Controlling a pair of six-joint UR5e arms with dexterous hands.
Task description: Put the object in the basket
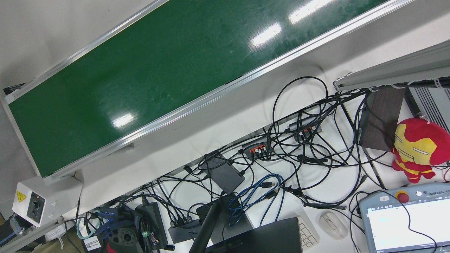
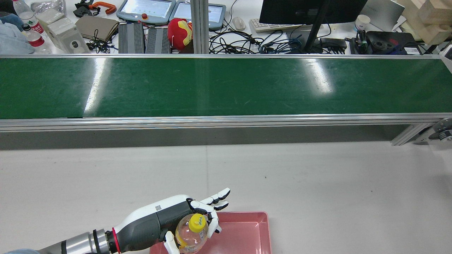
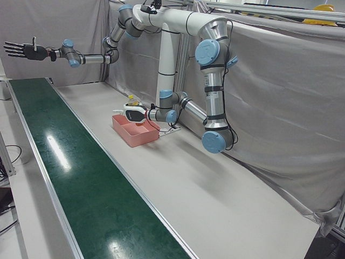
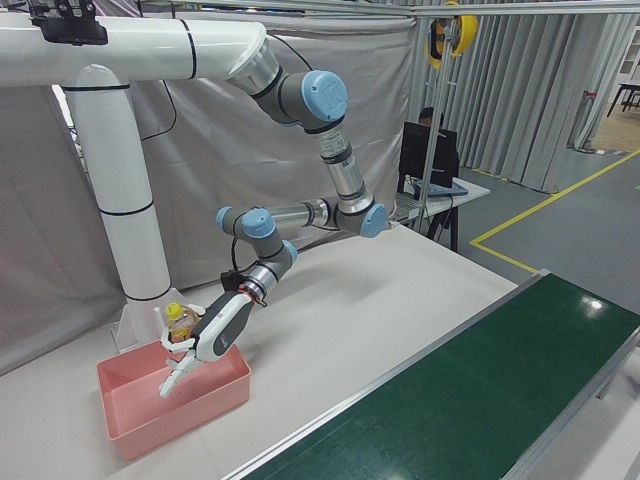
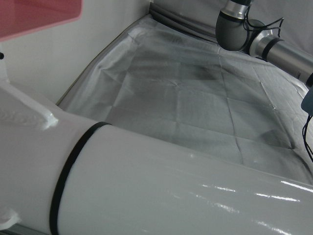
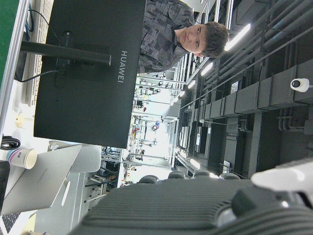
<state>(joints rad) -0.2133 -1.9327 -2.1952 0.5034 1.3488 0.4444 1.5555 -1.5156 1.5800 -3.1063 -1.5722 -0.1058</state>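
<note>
A small clear bottle [image 2: 191,234] with a yellow cap is held in my left hand [image 2: 166,220], whose fingers are wrapped round it. The hand holds it just above the left end of the pink basket [image 2: 243,233] on the white table. The right-front view shows the same hand [image 4: 215,335] with the bottle [image 4: 178,318] over the basket [image 4: 170,400]. They also show in the left-front view: hand [image 3: 135,112], basket [image 3: 135,132]. My right hand [image 3: 24,51] is raised high at the far end of the conveyor, fingers spread and empty.
The long green conveyor belt [image 2: 226,86] runs across the table beyond the basket. A white pedestal [image 3: 167,70] stands just behind the basket. A desk with cables, monitor and a red plush toy [image 1: 416,149] lies past the belt.
</note>
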